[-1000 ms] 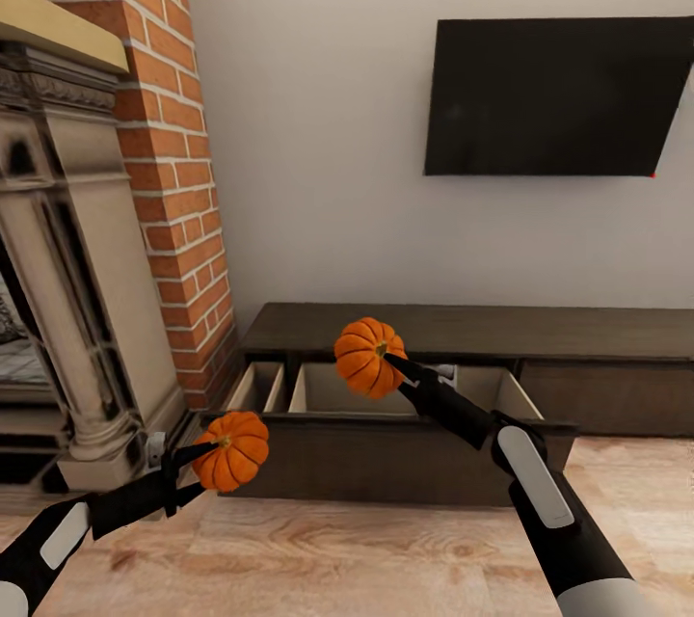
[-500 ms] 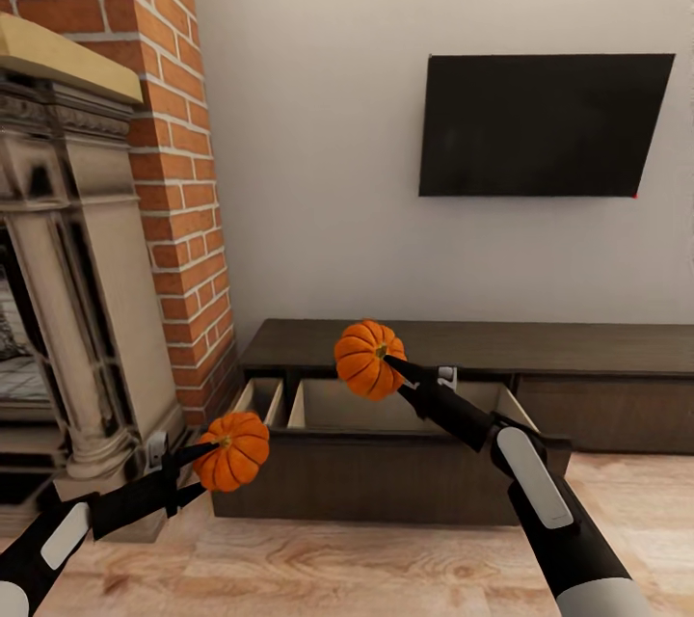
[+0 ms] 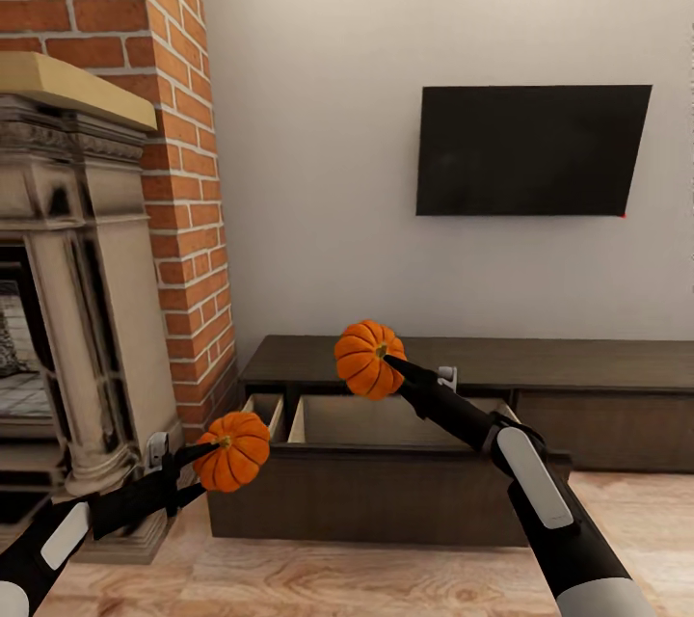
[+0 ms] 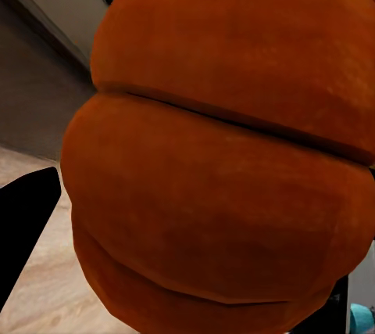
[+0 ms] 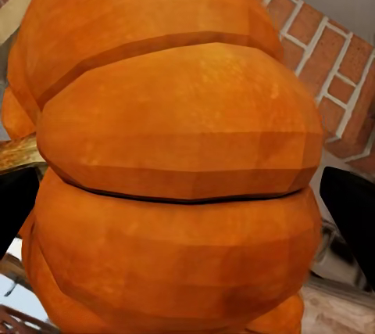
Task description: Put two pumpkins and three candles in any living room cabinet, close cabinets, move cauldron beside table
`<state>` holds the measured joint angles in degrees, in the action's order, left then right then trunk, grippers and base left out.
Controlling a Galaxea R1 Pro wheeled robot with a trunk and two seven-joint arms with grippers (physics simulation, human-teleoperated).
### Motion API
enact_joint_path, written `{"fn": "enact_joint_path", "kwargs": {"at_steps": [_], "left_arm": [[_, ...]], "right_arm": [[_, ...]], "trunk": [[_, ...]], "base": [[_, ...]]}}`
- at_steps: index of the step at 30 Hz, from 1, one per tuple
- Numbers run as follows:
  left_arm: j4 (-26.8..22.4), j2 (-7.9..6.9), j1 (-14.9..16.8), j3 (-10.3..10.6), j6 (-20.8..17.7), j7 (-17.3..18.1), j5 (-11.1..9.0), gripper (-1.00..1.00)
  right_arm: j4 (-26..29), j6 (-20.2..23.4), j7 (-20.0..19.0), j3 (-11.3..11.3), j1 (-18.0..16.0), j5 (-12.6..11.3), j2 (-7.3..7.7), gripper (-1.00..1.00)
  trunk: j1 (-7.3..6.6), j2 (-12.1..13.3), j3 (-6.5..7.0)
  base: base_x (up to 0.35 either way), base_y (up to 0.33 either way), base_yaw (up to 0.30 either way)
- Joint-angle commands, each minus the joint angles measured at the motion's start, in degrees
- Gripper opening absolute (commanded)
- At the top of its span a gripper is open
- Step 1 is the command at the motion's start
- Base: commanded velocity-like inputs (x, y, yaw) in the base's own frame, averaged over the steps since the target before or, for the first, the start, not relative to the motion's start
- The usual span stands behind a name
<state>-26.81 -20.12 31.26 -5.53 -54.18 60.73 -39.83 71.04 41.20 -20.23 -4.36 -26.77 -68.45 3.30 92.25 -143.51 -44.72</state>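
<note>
I carry two orange ribbed pumpkins, one in each hand. In the head view my left gripper [image 3: 214, 449] is shut on one pumpkin [image 3: 232, 450], held low in front of the cabinet's left end. My right gripper [image 3: 387, 360] is shut on the other pumpkin [image 3: 367, 359], held above the open drawer [image 3: 386, 419] of the long dark-brown cabinet [image 3: 598, 362]. Up close, the left wrist view has its pumpkin [image 4: 219, 162] beside a black finger [image 4: 22, 228]. The right wrist view has its pumpkin [image 5: 172, 162] between black fingers [image 5: 353, 209].
A stone fireplace [image 3: 77, 308] with a brick column [image 3: 183, 212] stands close on the left, next to the cabinet's end. A dark TV [image 3: 530, 149] hangs on the wall above the cabinet. Wooden floor [image 3: 366, 578] lies in front of the pulled-out drawer.
The whole picture has slid downward, so the camera has moved; the TV and cabinet sit lower in view. Both grippers keep their pumpkins in the same pose.
</note>
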Motion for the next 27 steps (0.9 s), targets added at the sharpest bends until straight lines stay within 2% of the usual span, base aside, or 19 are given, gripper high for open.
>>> {"fn": "enact_joint_path", "kwargs": {"at_steps": [1, 6, 13, 27], "left_arm": [[0.0, 0.0, 0.03, -0.1, -0.14, 0.01, 0.16, -1.0], [0.0, 0.05, 0.03, -0.1, -0.14, 0.01, 0.18, -1.0], [0.0, 0.07, 0.03, -0.1, -0.14, 0.01, 0.19, -1.0], [-0.08, -0.07, 0.03, -0.14, -0.14, 0.16, -0.42, -1.0]], "right_arm": [[0.18, 0.1, 0.02, -0.04, -0.04, 0.02, 0.04, -1.0], [0.55, 0.1, 0.02, 0.01, -0.04, -0.02, 0.09, -1.0], [-0.09, 0.37, 0.34, 2.95, -0.04, -3.58, 0.2, -1.0], [-0.33, 1.07, 0.54, 3.3, -0.04, -3.91, 0.02, -1.0]], "trunk": [[-0.04, -0.01, 0.16], [-0.17, 0.06, 1.22], [-0.35, 0.15, 2.21], [-0.37, 0.17, 1.13]], "base": [[0.0, 0.0, 0.0], [0.0, 0.0, 0.0], [0.0, 0.0, 0.0], [0.0, 0.0, 0.022]]}}
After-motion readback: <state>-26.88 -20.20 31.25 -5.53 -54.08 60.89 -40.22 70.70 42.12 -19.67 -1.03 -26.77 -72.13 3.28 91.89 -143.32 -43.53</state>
